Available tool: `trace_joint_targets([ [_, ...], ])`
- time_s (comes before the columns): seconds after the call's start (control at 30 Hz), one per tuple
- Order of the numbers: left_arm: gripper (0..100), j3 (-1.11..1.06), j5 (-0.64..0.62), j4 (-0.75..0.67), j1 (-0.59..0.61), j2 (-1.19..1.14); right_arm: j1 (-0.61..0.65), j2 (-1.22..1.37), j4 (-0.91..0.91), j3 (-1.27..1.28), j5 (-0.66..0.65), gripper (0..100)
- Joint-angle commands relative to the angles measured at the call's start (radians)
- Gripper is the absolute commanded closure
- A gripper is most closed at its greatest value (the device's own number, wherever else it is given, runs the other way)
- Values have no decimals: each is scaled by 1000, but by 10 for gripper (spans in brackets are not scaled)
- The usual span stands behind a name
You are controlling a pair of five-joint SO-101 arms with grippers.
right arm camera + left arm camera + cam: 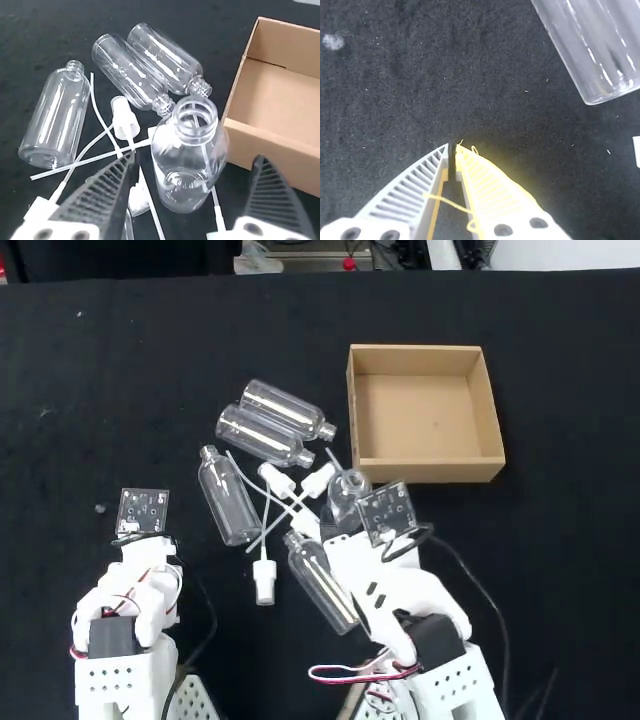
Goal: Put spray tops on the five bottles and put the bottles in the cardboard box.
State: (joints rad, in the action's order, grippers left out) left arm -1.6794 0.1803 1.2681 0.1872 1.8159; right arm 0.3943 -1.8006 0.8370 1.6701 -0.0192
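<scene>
A clear open-necked bottle (189, 155) stands upright between the spread fingers of my right gripper (187, 200), with gaps on both sides; from above this bottle (347, 488) sits just off the cardboard box's (425, 470) near left corner. Two bottles (275, 420) lie side by side left of the box, another bottle (228, 498) lies further left, and one more (322, 580) lies beside the right arm. White spray tops (265, 582) with long tubes are scattered among them. My left gripper (453, 148) is shut and empty over bare cloth, near a lying bottle's base (595, 50).
The box (280, 90) is open-topped with nothing in it. Black cloth (120, 390) covers the table, with free room at the far left and right of the box. Both arm bases stand at the near edge.
</scene>
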Motion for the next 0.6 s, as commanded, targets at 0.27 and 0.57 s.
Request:
trace_joint_targets([
  [0.27, 967, -21, 3, 5, 2, 6, 0, -87, -51, 13, 9, 688],
  [0.57, 967, -21, 3, 5, 2, 6, -64, -85, -72, 13, 8, 708],
])
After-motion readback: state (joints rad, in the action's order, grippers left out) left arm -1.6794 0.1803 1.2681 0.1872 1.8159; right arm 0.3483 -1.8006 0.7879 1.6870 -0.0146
